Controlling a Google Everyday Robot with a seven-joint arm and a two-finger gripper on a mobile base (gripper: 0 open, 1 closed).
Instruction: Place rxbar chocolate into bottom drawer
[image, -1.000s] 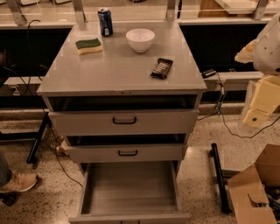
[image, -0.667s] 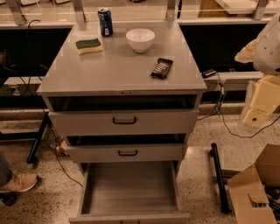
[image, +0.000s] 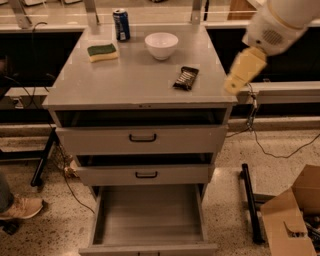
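The rxbar chocolate (image: 186, 78), a dark wrapper with pale lettering, lies flat on the grey cabinet top (image: 130, 85), right of the middle. The bottom drawer (image: 150, 212) is pulled far out at floor level, and its plain grey inside holds nothing. My gripper (image: 241, 74), pale yellow on a white arm, hangs over the cabinet's right edge. It is to the right of the bar, above it, and apart from it.
A white bowl (image: 161, 45), a blue can (image: 120, 24) and a green-and-yellow sponge (image: 102, 51) stand at the back of the top. The two upper drawers (image: 142, 137) are slightly open. A cardboard box (image: 292, 217) and a black frame leg (image: 250, 200) are at the right. A shoe (image: 22, 207) is at the left.
My arm and gripper have moved left and farther back from the right edge of view to the cabinet's right edge, near the bar. The bar and drawers have not moved.
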